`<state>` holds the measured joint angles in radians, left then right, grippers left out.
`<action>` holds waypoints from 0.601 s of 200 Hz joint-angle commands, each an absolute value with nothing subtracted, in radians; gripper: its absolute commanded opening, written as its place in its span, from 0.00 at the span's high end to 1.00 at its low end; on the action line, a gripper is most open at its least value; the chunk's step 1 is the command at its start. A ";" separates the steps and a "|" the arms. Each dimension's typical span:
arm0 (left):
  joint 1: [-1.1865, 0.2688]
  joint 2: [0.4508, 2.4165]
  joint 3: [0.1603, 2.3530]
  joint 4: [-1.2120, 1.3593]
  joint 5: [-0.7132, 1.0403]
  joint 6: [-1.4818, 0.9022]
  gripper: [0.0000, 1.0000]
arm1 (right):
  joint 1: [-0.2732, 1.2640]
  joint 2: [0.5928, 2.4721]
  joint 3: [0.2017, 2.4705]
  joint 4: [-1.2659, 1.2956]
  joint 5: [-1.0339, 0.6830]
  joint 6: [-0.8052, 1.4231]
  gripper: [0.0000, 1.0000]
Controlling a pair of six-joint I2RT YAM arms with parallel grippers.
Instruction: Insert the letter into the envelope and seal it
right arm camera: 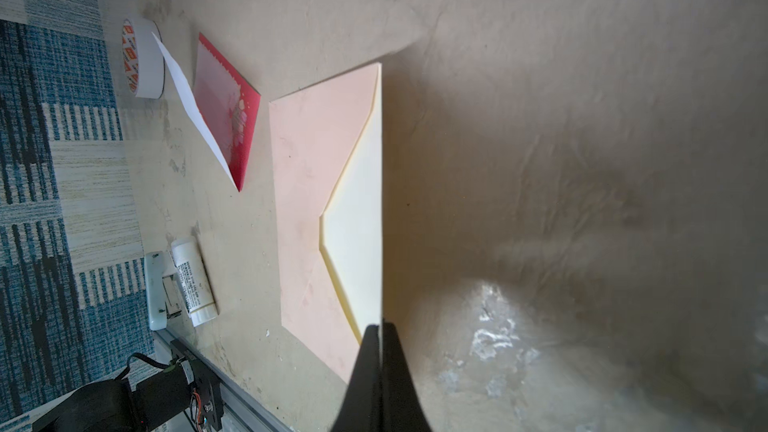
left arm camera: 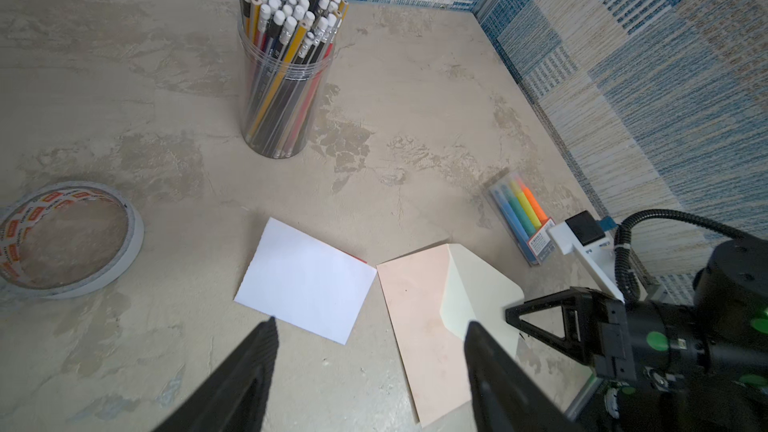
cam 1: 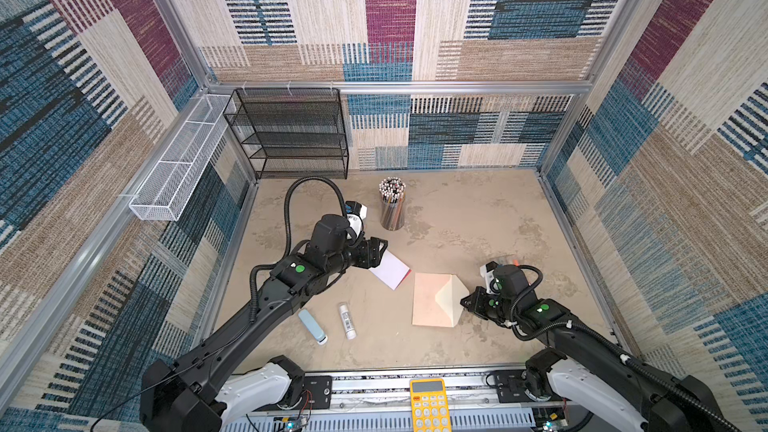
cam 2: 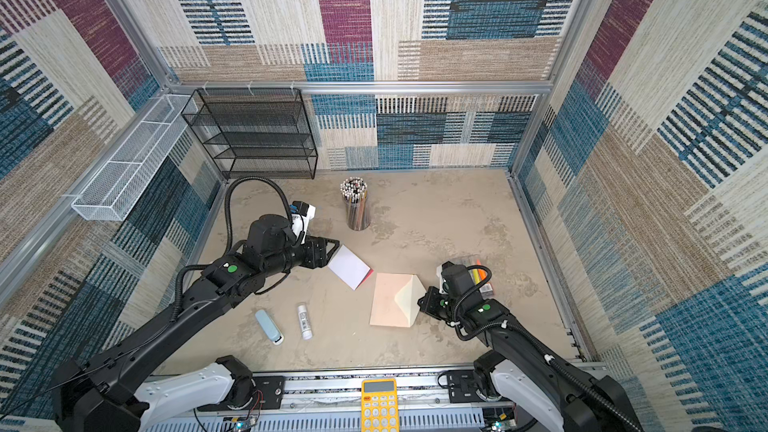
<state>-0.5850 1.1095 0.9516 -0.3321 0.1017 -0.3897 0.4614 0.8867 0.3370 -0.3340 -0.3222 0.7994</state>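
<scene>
Left gripper [cam 1: 379, 254] hovers with its jaws spread wide, nothing between them, high above the table, well short of the letter [cam 1: 390, 270]. The letter lies on the table [cam 1: 478, 222], white leaf up and slightly lifted, a sliver of red showing underneath, outside the envelope [cam 1: 428, 301] and just beside its corner. The envelope sits flat, with its cream flap [cam 1: 448, 297] partly raised. Right gripper [right arm camera: 379, 332] is pressed fully closed, its tips at the point of the raised flap; I cannot tell if paper is nipped.
</scene>
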 commanded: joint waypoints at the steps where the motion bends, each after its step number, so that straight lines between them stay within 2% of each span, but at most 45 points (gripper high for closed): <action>1: -0.584 1.104 0.947 -0.321 0.081 -0.374 0.26 | 0.466 0.893 0.331 -0.286 -0.318 0.789 0.97; 61: -0.584 1.120 0.948 -0.311 0.085 -0.376 0.26 | 0.469 0.926 0.336 -0.273 -0.312 0.769 0.94; 120: -0.584 1.138 0.950 -0.309 0.093 -0.371 0.26 | 0.470 0.948 0.348 -0.288 -0.282 0.747 0.87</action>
